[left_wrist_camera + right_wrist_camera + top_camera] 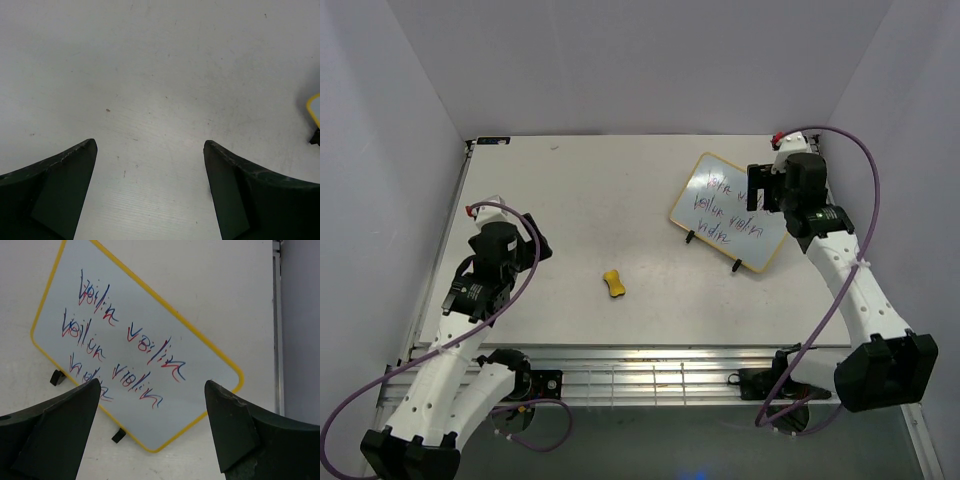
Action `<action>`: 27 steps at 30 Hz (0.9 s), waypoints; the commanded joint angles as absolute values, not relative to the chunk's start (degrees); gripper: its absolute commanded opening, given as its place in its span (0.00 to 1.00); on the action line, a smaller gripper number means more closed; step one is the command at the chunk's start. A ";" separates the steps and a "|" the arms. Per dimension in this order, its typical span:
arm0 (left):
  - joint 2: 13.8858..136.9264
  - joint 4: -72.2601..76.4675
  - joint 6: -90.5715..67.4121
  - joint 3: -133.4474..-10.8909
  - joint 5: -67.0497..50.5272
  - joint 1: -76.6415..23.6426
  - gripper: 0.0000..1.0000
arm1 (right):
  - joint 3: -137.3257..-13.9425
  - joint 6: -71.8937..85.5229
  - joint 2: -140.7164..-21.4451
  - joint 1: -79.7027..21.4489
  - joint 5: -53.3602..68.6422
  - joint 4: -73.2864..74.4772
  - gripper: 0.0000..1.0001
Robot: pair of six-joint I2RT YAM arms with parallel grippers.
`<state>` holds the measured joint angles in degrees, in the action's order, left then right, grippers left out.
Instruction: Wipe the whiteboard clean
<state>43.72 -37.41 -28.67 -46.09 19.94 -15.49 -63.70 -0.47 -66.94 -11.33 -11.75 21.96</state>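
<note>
View from above. The whiteboard (725, 215), yellow-framed and covered in coloured handwriting, lay askew at the far right of the bench (580, 190). The right fingers (756, 188) hung over its right end. A small yellow eraser block (613, 284) lay near the bench's middle, well apart from the board. The left arm (485, 270) stood over the left side.
</note>
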 commanded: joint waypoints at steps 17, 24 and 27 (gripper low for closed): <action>42.54 -34.28 -26.72 -44.91 14.68 -15.21 0.98 | -107.67 -19.24 -107.22 -2.73 22.05 43.50 0.90; 43.77 -33.93 -26.28 -44.91 13.10 -15.21 0.98 | -109.77 -23.73 -111.97 -1.67 29.18 47.46 0.94; 43.68 -34.01 -26.19 -44.82 13.01 -15.21 0.98 | -110.39 -24.61 -113.64 -1.67 30.68 48.25 0.95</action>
